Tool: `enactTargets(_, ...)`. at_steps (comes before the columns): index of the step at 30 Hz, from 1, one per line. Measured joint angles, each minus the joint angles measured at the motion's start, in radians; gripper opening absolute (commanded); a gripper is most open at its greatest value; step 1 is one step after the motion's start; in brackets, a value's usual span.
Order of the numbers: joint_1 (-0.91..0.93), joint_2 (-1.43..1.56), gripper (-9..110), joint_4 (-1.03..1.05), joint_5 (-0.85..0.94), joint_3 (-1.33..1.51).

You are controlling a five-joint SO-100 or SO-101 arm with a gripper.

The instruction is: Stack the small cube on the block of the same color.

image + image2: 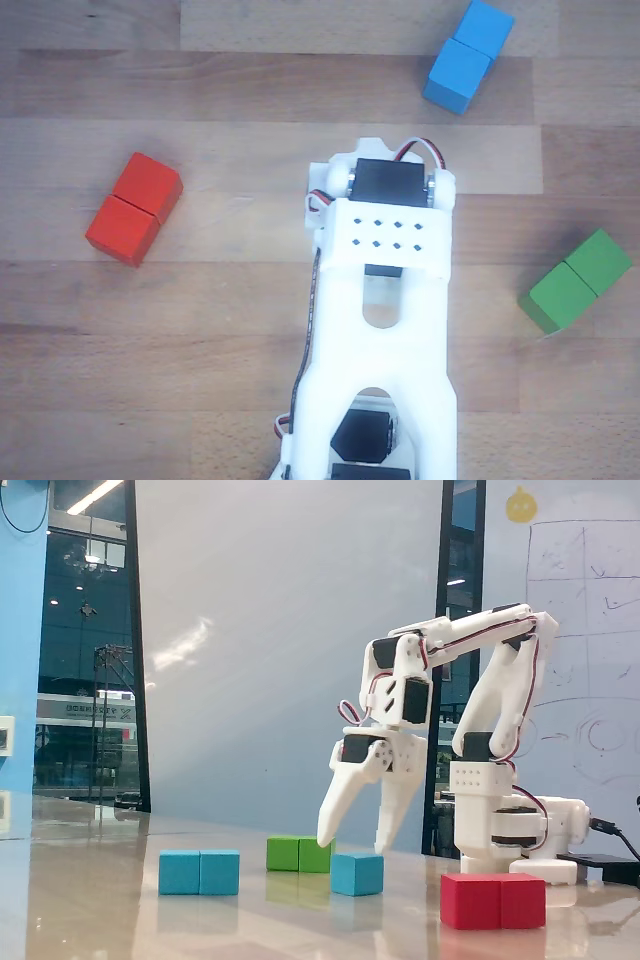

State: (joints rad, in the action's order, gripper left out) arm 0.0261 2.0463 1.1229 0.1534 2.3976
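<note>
The small cube sits flat on the bench in the fixed view, directly under the tool, whose two white fingers hang spread wide apart above it with nothing held between them; one fingertip hangs just left of the cube and a little above its top, the other just over its right edge, neither clearly touching it. From the cube, the block lies well apart to the left in that view, flat on its long side. A green block lies just behind the cube and slightly left, and a red block lies nearer the camera to its right. In the other view the white arm hides the cube; the block, green block and red block lie around the arm, all clear of it
</note>
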Motion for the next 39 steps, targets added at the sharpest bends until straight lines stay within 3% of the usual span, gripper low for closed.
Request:
enactTargets(26, -0.035, -0.098, 31, -0.144, 0.000, 0.052)
enactTargets(39, 0.003, -0.095, 4, -0.196, -0.123, 0.057)
